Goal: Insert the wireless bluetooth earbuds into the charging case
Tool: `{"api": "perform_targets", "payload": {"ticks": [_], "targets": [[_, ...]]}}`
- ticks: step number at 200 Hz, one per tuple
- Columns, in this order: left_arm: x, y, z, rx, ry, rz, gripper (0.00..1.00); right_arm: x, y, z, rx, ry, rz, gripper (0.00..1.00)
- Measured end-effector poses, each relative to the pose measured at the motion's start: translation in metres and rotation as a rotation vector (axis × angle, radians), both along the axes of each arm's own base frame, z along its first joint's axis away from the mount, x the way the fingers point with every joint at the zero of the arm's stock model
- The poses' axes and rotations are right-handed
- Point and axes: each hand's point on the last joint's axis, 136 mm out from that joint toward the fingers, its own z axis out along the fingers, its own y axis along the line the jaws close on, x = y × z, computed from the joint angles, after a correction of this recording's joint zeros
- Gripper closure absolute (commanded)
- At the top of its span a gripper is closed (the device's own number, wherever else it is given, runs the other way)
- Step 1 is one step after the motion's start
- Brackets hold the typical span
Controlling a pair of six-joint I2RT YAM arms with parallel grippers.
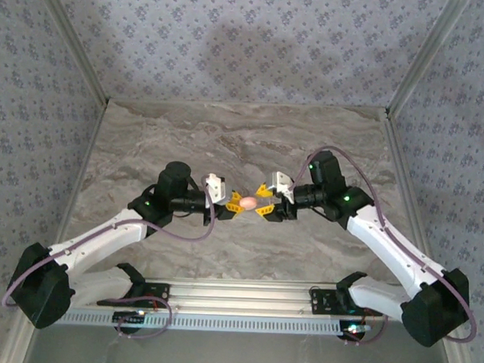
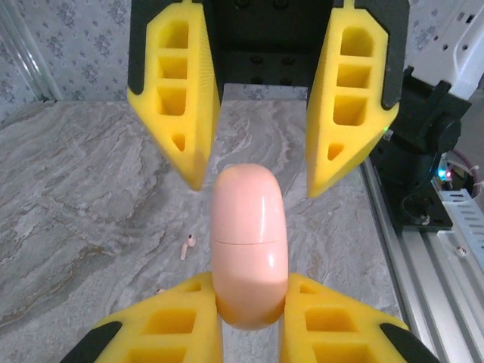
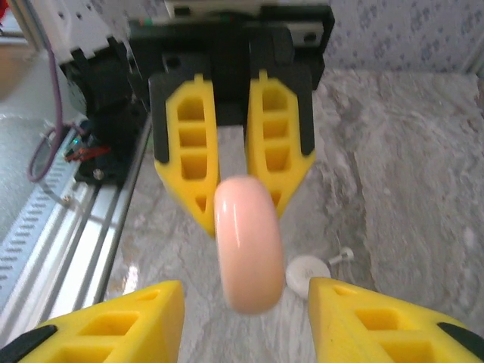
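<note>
While both arms meet mid-frame in the top view, the charging case sits between them as a pink blob over the marble table. left gripper comes in from the left, right gripper from the right, with yellow fingers on both sides of the case. jaw state is too small to read from up here

left wrist view:
- left gripper is at the bottom edge with both fingers pressed onto the lower end of the charging case, pinching it
- case is held above the table, long axis running up the frame, seam line across its middle, lid looks shut
- right gripper hangs from the top edge with jaws spread, one finger either side of the case's upper end, a gap on both sides, no contact
- one earbud lies on the table left of the case, centre-left of frame, small and pale, detail not readable
- aluminium rail runs down the right edge

right wrist view:
- right gripper is at the bottom, fingers wide apart at lower left and lower right, neither touching the case
- charging case is centre frame, slightly blurred
- behind it is the left gripper, fingers close together, clamped on the far end of the case
- on the table right of the case is a small whitish disc
- just beside the disc, to its upper right, is an earbud with its stem visible
- both lie on the marble, outside the case
</note>
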Motion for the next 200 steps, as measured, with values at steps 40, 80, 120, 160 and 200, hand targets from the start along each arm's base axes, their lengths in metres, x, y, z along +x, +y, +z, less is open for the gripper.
{"api": "perform_targets", "payload": {"ticks": [40, 80, 120, 160, 200], "targets": [[-0.002, -0.001, 0.004, -0.018, 0.005, -0.012, 0.81, 0.000, 0.011, 0.003, 0.042, 0.067, 0.071, 0.56], [-0.003, -0.001, 0.003, -0.024, 0.013, -0.017, 0.81, -0.002, 0.015, 0.012, 0.070, 0.081, 0.109, 0.80], [-0.004, -0.001, 0.003, -0.029, 0.012, -0.015, 0.56, -0.003, 0.013, 0.014, 0.050, 0.096, 0.109, 0.85], [-0.002, 0.001, -0.003, -0.005, 0.013, -0.001, 0.51, 0.001, 0.015, 0.006, -0.039, 0.052, 0.059, 0.85], [-0.002, 0.001, -0.005, 0.003, 0.021, -0.001, 0.52, -0.001, 0.018, 0.001, -0.095, 0.024, 0.046, 0.85]]}}
